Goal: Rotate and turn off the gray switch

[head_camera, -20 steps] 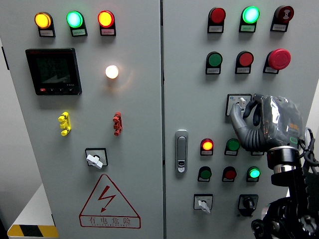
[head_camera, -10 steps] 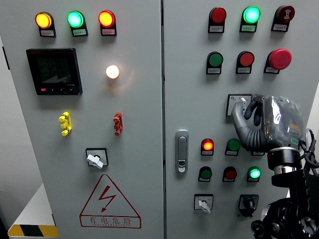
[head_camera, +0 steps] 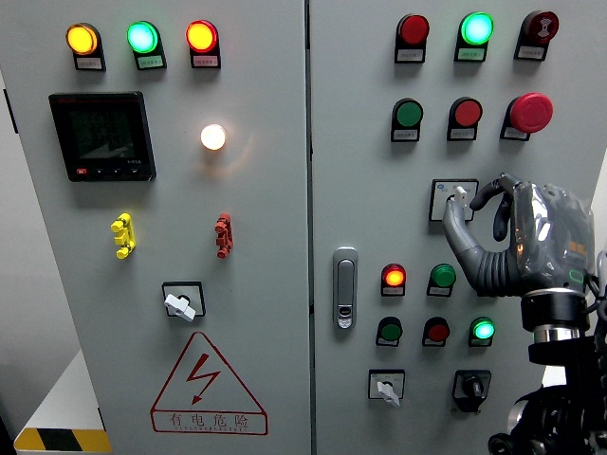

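Observation:
The gray switch [head_camera: 456, 193] sits in a small square plate on the right cabinet door, below the green and red push buttons. My right hand [head_camera: 463, 205] reaches up from the lower right. Its thumb [head_camera: 452, 216] presses the knob from the lower left. The curled black fingertips [head_camera: 479, 197] close on it from the right, and the hand hides the plate's right part. The left arm does not show.
Two similar gray rotary switches sit on the left door [head_camera: 180, 303] and low on the right door [head_camera: 386, 389], next to a black switch [head_camera: 470, 386]. Lit lamps [head_camera: 394, 277], a red mushroom button [head_camera: 531, 112] and a door handle [head_camera: 345, 287] surround the hand.
My right hand has shifted a little to the right, uncovering more of the switch plate. The lamps look the same.

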